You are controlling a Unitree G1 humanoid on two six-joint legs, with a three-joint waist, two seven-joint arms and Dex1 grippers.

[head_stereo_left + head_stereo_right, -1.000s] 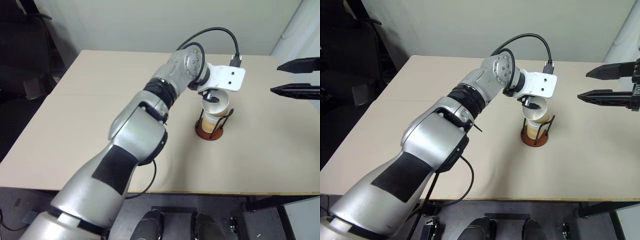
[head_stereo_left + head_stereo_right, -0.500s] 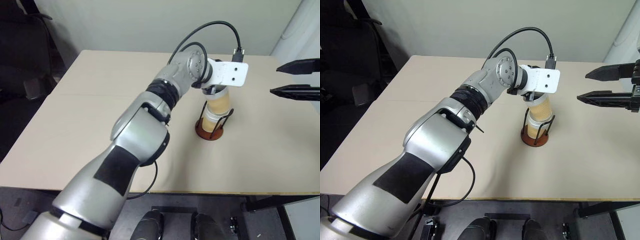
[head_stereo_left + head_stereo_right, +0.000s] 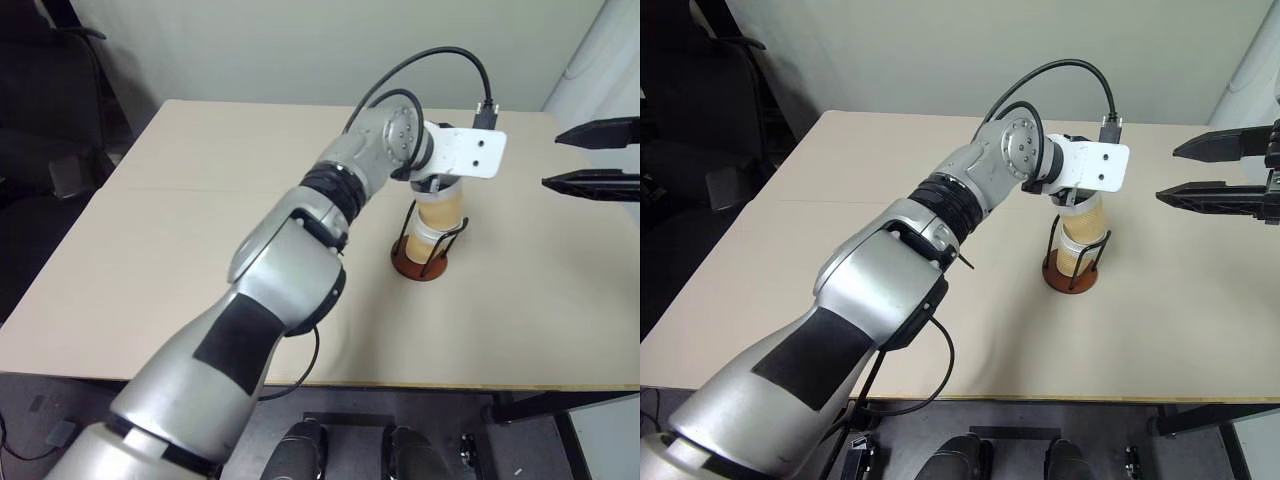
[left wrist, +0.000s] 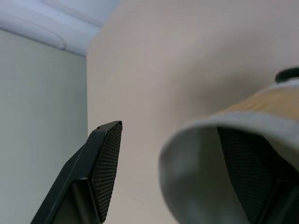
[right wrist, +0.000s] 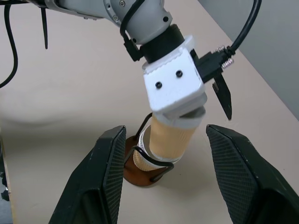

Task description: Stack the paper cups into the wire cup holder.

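The left arm reaches across the worktop (image 3: pixel 150 260) toward its right half, and the left gripper (image 5: pixel 191 114) sits over the cup holder (image 3: pixel 418 262), which stands well in from every edge, nearer the far right corner than the near one. Its fingers stand apart with one finger inside the mouth of the top cup (image 5: pixel 170 137) and the other (image 4: pixel 100 163) outside, clear of the wall; I judge the rim is hooked rather than pinched, though I cannot say whether the inner finger presses on the paper. That cup leans, its base pushed into a lower cup (image 5: pixel 142 161) already seated between the black wires on the brown disc. The lean is the worry. If the fingers let go now, the top cup may spring sideways, ride up on a wire loop, or topple out onto the worktop. If the arm presses down while the cup is tilted, the thin paper wall could crumple or the light holder could skid or tip. Pulling the inner finger out at an angle could also drag the cup back up with it.

Further right, near the right edge, the right gripper (image 3: pixel 595 157) hangs above the worktop with fingers spread and empty, well apart from the holder.
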